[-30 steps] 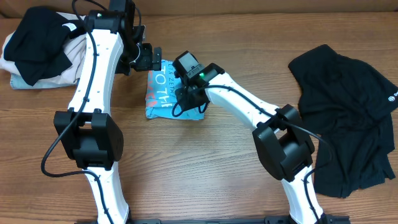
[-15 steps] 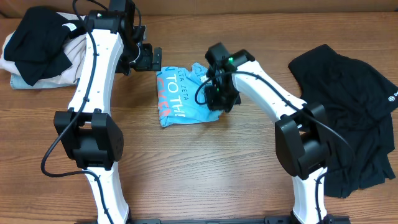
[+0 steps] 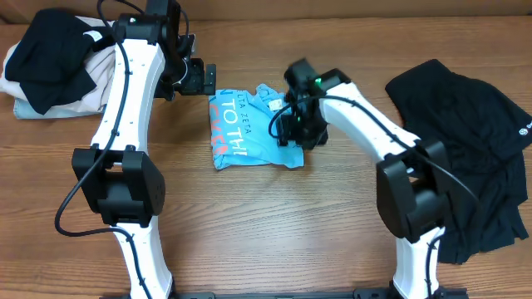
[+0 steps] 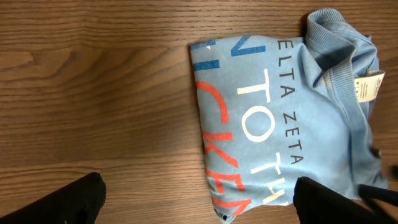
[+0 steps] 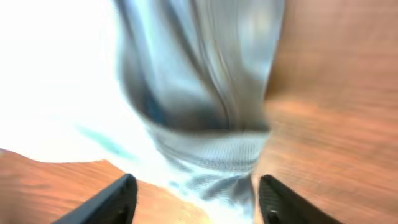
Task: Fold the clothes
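Lying on table [image 3: 249,241]: one light-blue T-shirt [image 3: 249,137], one black polo [image 3: 465,149].

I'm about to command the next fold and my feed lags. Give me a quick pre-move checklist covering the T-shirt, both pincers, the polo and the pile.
1. Light-blue T-shirt lies as a neat rectangle: not ok. Its collar is bunched at one corner, and the edge under the right arm is rumpled.
2. Right pincer is free of the fabric: cannot tell. The fingers stand apart, but the wrist view shows blurred cloth between them.
3. Left pincer is open and off the shirt: ok.
4. Black polo is laid flat for folding: not ok, it is crumpled.
5. Pile of folded garments is clear of both arms: ok.
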`<state>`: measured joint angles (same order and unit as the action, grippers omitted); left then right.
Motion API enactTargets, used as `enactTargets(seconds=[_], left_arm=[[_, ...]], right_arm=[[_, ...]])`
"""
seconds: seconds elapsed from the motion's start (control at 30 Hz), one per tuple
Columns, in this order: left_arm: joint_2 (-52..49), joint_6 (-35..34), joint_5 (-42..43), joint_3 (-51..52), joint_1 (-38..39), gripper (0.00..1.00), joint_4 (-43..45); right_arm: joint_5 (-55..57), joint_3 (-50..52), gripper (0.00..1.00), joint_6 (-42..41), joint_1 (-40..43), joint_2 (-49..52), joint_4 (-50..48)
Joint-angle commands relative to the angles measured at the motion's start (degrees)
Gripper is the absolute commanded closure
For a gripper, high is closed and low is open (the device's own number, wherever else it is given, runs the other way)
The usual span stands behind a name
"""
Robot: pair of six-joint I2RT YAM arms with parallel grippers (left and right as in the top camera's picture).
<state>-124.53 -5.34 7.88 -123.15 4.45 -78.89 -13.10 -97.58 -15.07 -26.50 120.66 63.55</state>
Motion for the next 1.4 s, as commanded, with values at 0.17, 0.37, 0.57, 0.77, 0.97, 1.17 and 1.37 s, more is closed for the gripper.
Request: enactTargets(seconds=[0.17,0.37,0.57,0.77,0.97,1.17,1.37], left_arm=[[0.1,1.5,-2.5,-0.7,-0.4,0.0,-0.2],[0.1,1.5,-2.5,-0.7,-0.4,0.0,-0.2],[0.1,1.5,-2.5,-0.7,-0.4,0.0,-0.1],[0.1,1.5,-2.5,-0.7,-0.4,0.0,-0.2],[0.1,1.5,-2.5,-0.7,-0.4,0.0,-0.2],[0.1,1.5,-2.5,-0.7,-0.4,0.0,-0.2],[0.1,1.5,-2.5,-0.7,-0.4,0.0,-0.2]], right_arm=[[3.2,-4.7,0.24,7.1,-0.3,-4.5,-11.1],[5.4,-4.7,0.31,9.2,-0.3,0.9,-18.5],[4.1,-4.7,0.43,11.1,-0.9,5.4,-22.1],[4.0,-4.7,0.59,10.9,-2.5,8.2,-23.7],[4.1,-5.2,0.9,10.3,-2.6,7.9,-25.4],[4.7,-8.2,0.96,5.1,1.2,5.4,-22.7],[3.9,-7.9,0.96,-0.9,6.7,5.2,-21.6]])
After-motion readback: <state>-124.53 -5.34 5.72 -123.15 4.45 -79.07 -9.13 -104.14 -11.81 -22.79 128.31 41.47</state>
